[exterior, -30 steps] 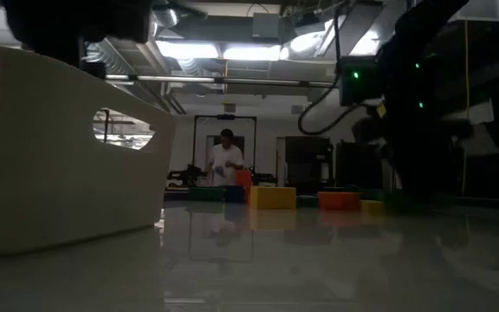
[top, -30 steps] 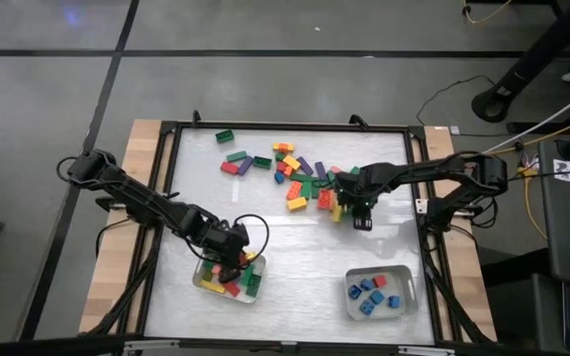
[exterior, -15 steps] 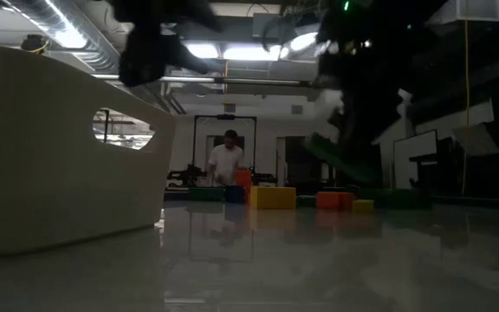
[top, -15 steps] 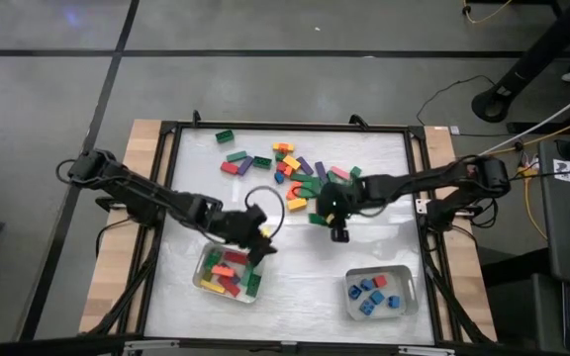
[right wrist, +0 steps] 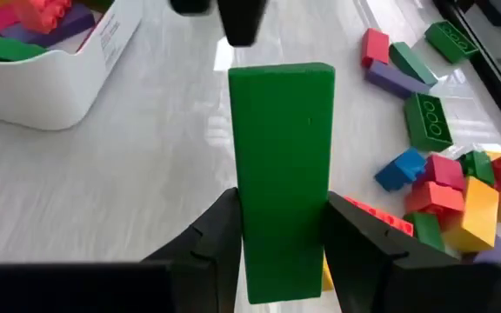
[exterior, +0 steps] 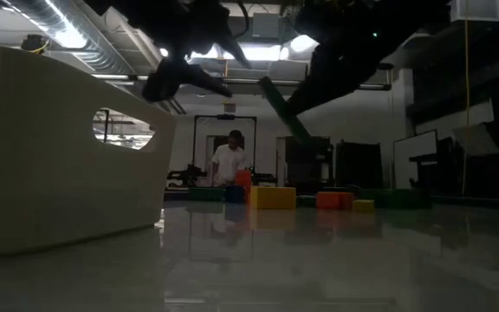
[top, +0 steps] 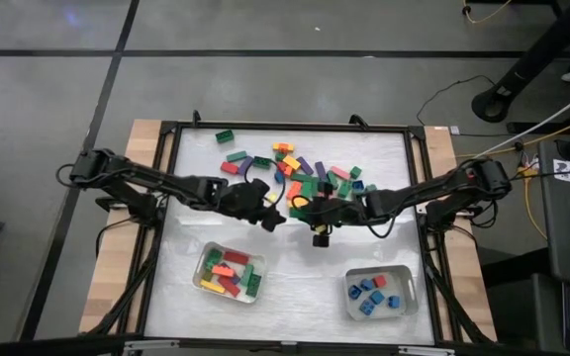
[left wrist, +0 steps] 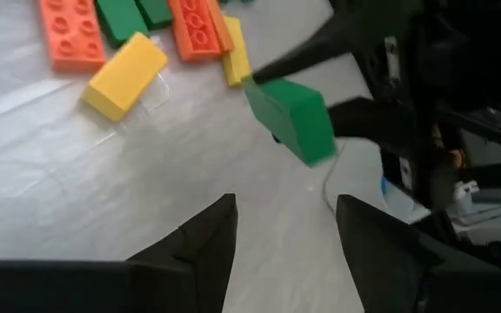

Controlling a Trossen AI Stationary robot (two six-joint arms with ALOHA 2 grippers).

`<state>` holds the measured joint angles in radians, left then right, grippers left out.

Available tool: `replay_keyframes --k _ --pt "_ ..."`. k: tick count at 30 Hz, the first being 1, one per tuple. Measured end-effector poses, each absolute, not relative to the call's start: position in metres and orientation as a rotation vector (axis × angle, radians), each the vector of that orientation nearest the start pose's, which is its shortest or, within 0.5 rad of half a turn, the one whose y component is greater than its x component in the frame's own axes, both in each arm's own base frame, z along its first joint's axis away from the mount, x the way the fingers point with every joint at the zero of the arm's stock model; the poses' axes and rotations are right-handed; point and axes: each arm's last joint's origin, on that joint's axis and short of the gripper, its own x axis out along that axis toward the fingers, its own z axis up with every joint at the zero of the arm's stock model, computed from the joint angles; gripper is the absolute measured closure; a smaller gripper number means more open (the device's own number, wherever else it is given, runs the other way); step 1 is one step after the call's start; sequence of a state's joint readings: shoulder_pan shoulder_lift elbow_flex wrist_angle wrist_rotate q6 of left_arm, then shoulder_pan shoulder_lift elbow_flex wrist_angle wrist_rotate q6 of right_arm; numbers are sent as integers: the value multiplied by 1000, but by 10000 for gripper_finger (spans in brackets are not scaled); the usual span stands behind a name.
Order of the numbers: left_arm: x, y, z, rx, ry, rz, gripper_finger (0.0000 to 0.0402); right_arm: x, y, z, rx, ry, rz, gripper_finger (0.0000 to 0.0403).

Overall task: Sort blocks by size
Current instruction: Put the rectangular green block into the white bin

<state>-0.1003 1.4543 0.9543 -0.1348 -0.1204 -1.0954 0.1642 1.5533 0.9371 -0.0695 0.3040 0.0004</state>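
Note:
My right gripper (top: pixel 310 210) hangs over the table's middle, shut on a long green block (right wrist: pixel 281 165), which also shows in the low view (exterior: pixel 288 117). My left gripper (top: pixel 268 215) is close on its left, open and with nothing in it; its fingers (left wrist: pixel 207 243) point at the green block (left wrist: pixel 290 117). Many coloured blocks (top: pixel 305 173) lie in a loose pile on the far middle of the table. A pale tray (top: pixel 204 280) at the near left holds long blocks, and another (top: pixel 406 297) at the near right holds small blue ones. My right gripper pinches the green block's two long sides (right wrist: pixel 243 217) between its two fingers. The fingers come slanting down from the table's right. The block is lifted clear of the table and tilted, with its upper end (exterior: pixel 265 83) toward the table's left.
The near-left tray's wall (exterior: pixel 59 156) fills the left of the low view. A black frame (top: pixel 171 198) rims the table. A person (exterior: pixel 227 163) stands in the room far behind. Bare tabletop (top: pixel 300 267) lies between the two trays.
My left gripper has risen from over the near-left tray and swung toward the far right, to the table's middle. My right gripper has left the pile with the green block, going up and toward the table's left while tipping from steeply down to a slant.

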Motion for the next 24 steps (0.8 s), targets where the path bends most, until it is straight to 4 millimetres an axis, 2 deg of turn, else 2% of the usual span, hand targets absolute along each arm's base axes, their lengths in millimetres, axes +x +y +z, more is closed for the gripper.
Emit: replay_keyframes --k 7,13,24 --pt "319 -21 243 -979 491 341 218 328 45 207 -138 656 -143 268" --pt "323 -16 229 -1009 528 395 218 331 46 199 -82 666 -164 267" --pt "341 -14 209 -1043 499 399 218 331 46 200 -54 657 -168 267"
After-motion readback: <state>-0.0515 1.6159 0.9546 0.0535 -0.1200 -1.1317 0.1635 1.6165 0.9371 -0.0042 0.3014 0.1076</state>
